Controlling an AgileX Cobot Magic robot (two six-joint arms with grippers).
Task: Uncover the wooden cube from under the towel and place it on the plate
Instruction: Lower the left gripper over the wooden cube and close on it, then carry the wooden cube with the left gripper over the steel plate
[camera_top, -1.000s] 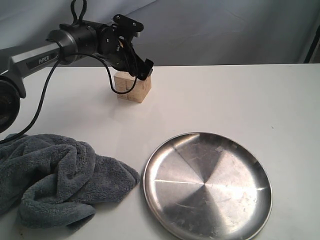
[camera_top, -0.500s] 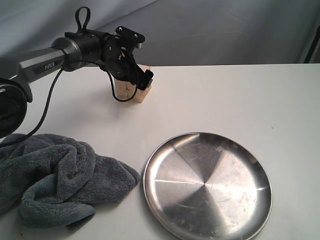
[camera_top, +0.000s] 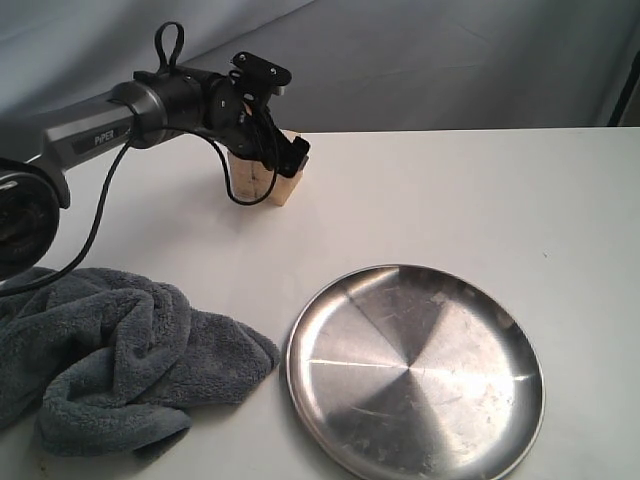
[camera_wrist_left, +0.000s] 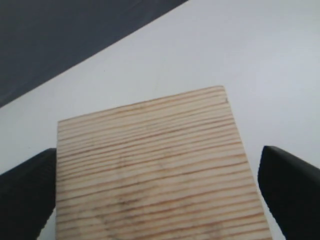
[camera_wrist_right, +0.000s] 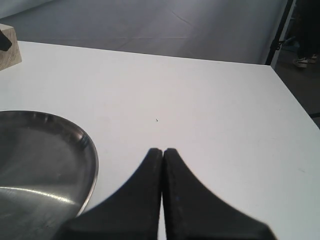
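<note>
The wooden cube (camera_top: 276, 186) stands on the white table at the back left, uncovered, its grain filling the left wrist view (camera_wrist_left: 150, 165). My left gripper (camera_top: 268, 152) has come down over it and stands open, with one black finger (camera_wrist_left: 27, 192) on each side of the block. A thin gap shows at one finger. The dark grey towel (camera_top: 110, 360) lies crumpled at the front left. The silver plate (camera_top: 415, 375) sits at the front right with nothing on it. My right gripper (camera_wrist_right: 163, 152) is shut and holds nothing, hovering beside the plate (camera_wrist_right: 40, 165); the cube (camera_wrist_right: 9, 47) is far from it.
A black cable (camera_top: 95, 215) hangs from the left arm towards the towel. The table's edge (camera_wrist_right: 292, 100) drops off to one side of the right gripper. A grey backdrop (camera_top: 450, 60) hangs behind the table.
The left gripper has sunk lower, from above the cube's top to straddling its sides. Cube, towel and plate have stayed where they were.
</note>
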